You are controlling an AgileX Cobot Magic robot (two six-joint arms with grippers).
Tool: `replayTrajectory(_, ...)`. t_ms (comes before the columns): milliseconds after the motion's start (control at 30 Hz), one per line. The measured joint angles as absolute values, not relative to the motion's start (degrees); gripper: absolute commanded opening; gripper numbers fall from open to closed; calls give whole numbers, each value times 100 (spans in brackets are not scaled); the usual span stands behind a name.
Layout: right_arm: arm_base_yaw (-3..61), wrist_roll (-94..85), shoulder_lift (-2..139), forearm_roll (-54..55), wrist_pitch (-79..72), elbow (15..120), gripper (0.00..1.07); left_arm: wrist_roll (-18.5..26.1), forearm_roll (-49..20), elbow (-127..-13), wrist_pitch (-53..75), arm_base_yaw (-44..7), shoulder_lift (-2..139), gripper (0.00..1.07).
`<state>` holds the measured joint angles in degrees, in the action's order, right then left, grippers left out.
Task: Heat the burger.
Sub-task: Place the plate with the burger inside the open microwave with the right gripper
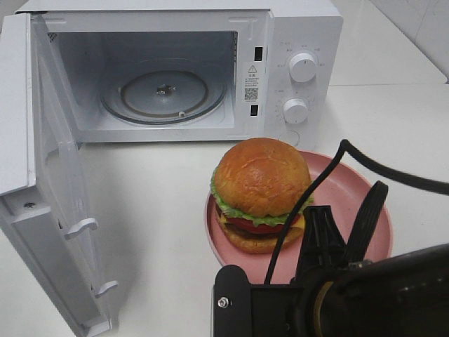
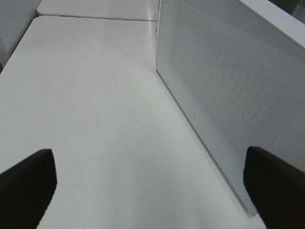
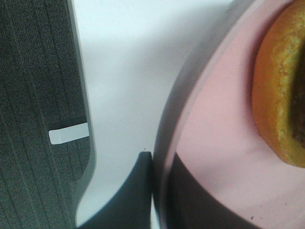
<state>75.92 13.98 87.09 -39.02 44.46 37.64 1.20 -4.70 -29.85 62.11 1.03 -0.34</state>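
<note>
Right pincer [image 3: 159, 167] gripping plate [image 1: 354, 193], burger [image 1: 261, 184], open microwave [image 1: 210, 21]

White table [image 1: 154, 210], white microwave [image 1: 302, 28] standing toward the far edge with its door open, pink plate [image 1: 349, 194] toward the near edge.

White bench [image 1: 161, 210] is filling most of the view, glossy, catching soft even light w/ faint shadows. Seam [image 1: 393, 85] is running btwn it & 2nd white bench section [image 1: 379, 49] behind. Pale tiled wall [image 1: 428, 28] is showing at far right corner.
</note>
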Motion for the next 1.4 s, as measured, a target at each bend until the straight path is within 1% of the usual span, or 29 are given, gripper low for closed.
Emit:
replayTrajectory(200,7385,1037,8709,-4016,4137,3764,0,120,-470,-2985,6211,103,-34,100)
replayTrajectory(367,7070,814,8709,-4286,3925,3764,0,120,-470,-2985,6211,103,-34,100)
replayTrajectory(433,6761,441,8709,-4400,3638,3764,0,120,-470,-2985,6211,103,-34,100)
replayTrajectory(533,6698,315,8709,-4406,3547,3759,0,120,-470,-2985,6211,103,-34,100)
replayTrajectory(600,6463,-160,8709,-4429,3289,3759,0,120,-470,-2985,6211,103,-34,100)
replayTrajectory(633,6463,-160,8709,-4429,3289,3759,0,120,-470,-2985,6211,103,-34,100)
replayTrajectory(700,6108,-905,8709,-4429,2968,3759,0,120,-470,-2985,6211,103,-34,100)
replayTrajectory(733,6108,-905,8709,-4429,2968,3759,0,120,-470,-2985,6211,103,-34,100)
replayTrajectory(800,5850,-1690,8709,-4412,2767,3759,0,120,-470,-2985,6211,103,-34,100)
replayTrajectory(833,5850,-1690,8709,-4412,2767,3759,0,120,-470,-2985,6211,103,-34,100)
replayTrajectory(867,5678,-2183,8709,-4314,2618,3759,0,120,-470,-2985,6211,103,-34,100)
replayTrajectory(967,5592,-2452,8709,-4217,2544,3759,0,120,-470,-2985,6211,103,-34,100)
replayTrajectory(1033,5306,-3455,8709,-3707,2309,3759,0,120,-470,-2985,6211,103,-34,100)
replayTrajectory(1067,5306,-3455,8709,-3707,2309,3759,0,120,-470,-2985,6211,103,-34,100)
replayTrajectory(1100,5145,-3976,8709,-3340,2200,3759,0,120,-470,-2985,6211,103,-34,100)
replayTrajectory(1167,5053,-4177,8709,-3209,2149,3759,0,120,-470,-2985,6211,103,-34,100)
replayTrajectory(1267,4727,-5031,8709,-2647,1977,3759,0,120,-470,-2985,6211,103,-34,100)
replayTrajectory(1400,4538,-5581,8709,-2263,1845,3747,0,120,-470,-2985,6211,103,-34,100)
